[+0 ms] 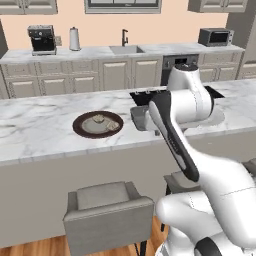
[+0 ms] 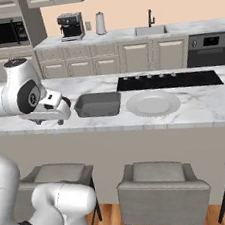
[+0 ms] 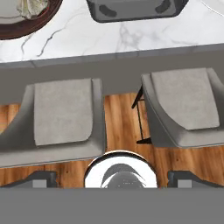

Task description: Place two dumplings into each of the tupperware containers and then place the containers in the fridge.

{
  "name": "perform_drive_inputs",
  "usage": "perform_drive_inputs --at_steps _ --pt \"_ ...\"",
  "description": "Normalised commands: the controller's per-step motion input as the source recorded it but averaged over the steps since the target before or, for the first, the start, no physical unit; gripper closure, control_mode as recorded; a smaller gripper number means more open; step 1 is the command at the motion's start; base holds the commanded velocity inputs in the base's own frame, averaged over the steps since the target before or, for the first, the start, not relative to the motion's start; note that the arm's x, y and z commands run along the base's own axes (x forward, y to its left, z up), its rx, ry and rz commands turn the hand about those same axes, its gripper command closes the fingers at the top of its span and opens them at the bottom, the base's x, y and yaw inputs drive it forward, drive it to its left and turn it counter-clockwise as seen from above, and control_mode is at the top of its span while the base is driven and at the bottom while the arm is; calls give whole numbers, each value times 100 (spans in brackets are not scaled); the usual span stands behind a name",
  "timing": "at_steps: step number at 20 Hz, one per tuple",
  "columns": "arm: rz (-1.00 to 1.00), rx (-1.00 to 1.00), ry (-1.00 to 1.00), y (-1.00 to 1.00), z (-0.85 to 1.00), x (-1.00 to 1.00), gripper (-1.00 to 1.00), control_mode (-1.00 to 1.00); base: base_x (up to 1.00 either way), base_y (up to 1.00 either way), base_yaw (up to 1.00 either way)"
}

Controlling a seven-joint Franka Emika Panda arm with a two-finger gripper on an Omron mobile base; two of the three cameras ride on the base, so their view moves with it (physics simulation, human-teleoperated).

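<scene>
The claw hung off the white arm's hand above the near edge of the white marble worktop, and whether it was spread or pressed together could not be told: in the hand view its dark tips sat apart at the bottom corners, half cut off, and nothing lay between them. It seemed parked short of the food, likely a staging pose before any reach. At three o'clock from the hand in the right base view sat a grey rectangular lidless tupperware tub, placed open-mouthed within easy reach, presumably to be filled. At three o'clock from that tub lay a white round plate. At nine o'clock from the arm in the left base view, a dark brown round plate carried small beige mottled dumplings; their count was unclear. The second tub and the fridge could not be placed. No brand or writing was readable anywhere.
</scene>
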Motion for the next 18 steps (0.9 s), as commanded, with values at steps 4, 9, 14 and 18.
perform_drive_inputs --at_steps 4,9,14,18 --pt "10 3 8 55 0 100 -100 -100 0 0 0" --pt "11 1 15 50 -14 100 -100 -100 0 0 0" --pt "12 0 14 43 -26 82 -100 -100 0 0 0" --pt "12 0 19 36 -9 64 -100 -100 0 0 0"
